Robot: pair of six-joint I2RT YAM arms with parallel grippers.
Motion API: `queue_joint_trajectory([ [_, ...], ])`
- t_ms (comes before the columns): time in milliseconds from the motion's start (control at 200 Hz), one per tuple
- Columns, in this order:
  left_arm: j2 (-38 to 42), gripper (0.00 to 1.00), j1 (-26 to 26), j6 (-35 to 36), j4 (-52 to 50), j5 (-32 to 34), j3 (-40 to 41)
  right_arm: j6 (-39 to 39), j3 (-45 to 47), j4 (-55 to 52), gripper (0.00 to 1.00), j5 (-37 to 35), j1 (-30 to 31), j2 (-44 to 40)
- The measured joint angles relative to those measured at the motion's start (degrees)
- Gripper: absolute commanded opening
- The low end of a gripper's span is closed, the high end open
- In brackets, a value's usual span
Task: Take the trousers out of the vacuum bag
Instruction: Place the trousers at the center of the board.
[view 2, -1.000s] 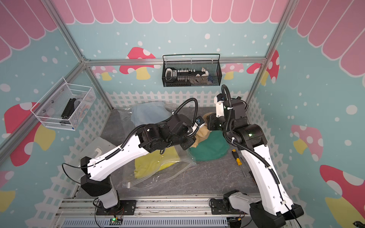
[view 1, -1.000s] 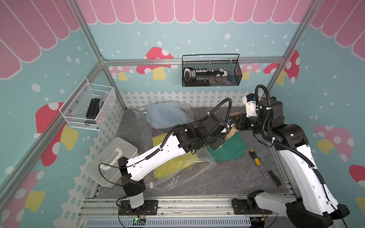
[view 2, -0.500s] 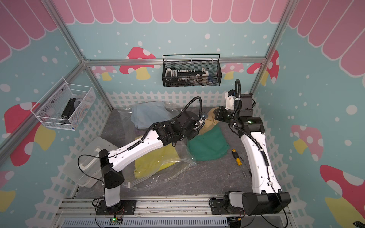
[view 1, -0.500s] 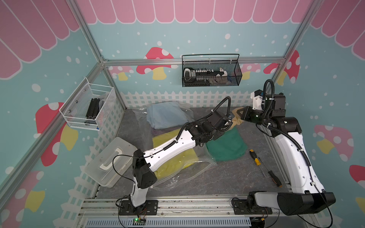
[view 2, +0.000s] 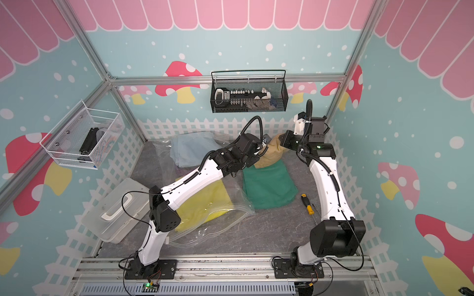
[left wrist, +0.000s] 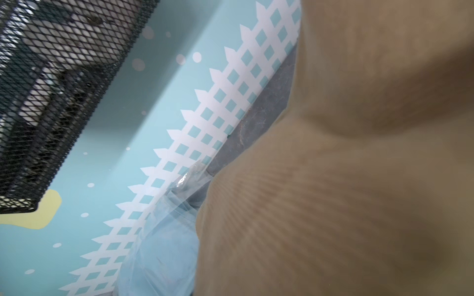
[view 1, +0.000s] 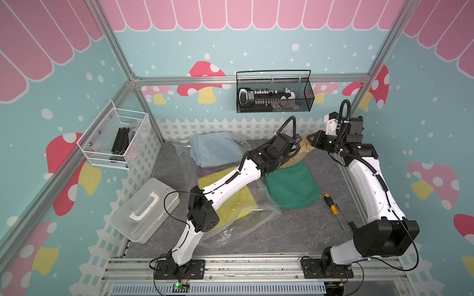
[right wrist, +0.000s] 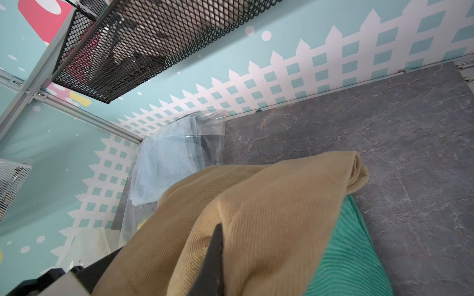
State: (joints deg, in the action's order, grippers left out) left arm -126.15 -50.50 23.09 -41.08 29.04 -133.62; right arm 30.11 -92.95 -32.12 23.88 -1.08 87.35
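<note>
Tan trousers [view 1: 304, 151], upper right of centre, are clamped tight by left gripper [view 1: 297, 141] and right gripper [view 1: 309, 139]. Soft, floppy stuff, probably best grabbed at a folded edge.

Foreground: tan trousers [right wrist: 269, 205] bunched, clamped in right claw [right wrist: 169, 253], one black finger [right wrist: 215, 256] showing against the cloth. Beneath them, green trousers [right wrist: 354, 261] on grey counter [right wrist: 384, 123]. Farther off, light blue trousers [right wrist: 166, 164] inside crinkled vacuum bag [right wrist: 213, 128] against fence-print wall [right wrist: 282, 38]; black mesh basket [right wrist: 154, 38] hangs on that wall.
</note>
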Motion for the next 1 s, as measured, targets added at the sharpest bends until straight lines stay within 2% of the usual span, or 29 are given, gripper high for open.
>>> queue_joint_trajectory([
  [180,-4.2,0.00,2.1,2.5,1.1,1.5,-5.3,0.4,-2.6,3.6,0.00,0.3,0.0,4.6],
  [370,-5.6,0.00,3.5,2.9,1.7,1.4,-5.0,0.4,-2.9,6.5,0.00,0.7,-0.1,8.1],
  [525,-5.5,0.00,3.6,2.0,3.5,0.9,-0.7,0.4,-0.6,8.3,0.00,1.3,-0.4,8.8],
  [725,-4.4,0.00,3.2,-0.9,4.3,-1.7,6.8,0.8,6.9,11.3,0.00,1.7,-1.4,8.0],
  [1001,0.1,0.00,0.5,-4.5,5.1,-2.7,14.4,0.8,15.8,13.3,0.00,1.4,-1.9,2.2],
])
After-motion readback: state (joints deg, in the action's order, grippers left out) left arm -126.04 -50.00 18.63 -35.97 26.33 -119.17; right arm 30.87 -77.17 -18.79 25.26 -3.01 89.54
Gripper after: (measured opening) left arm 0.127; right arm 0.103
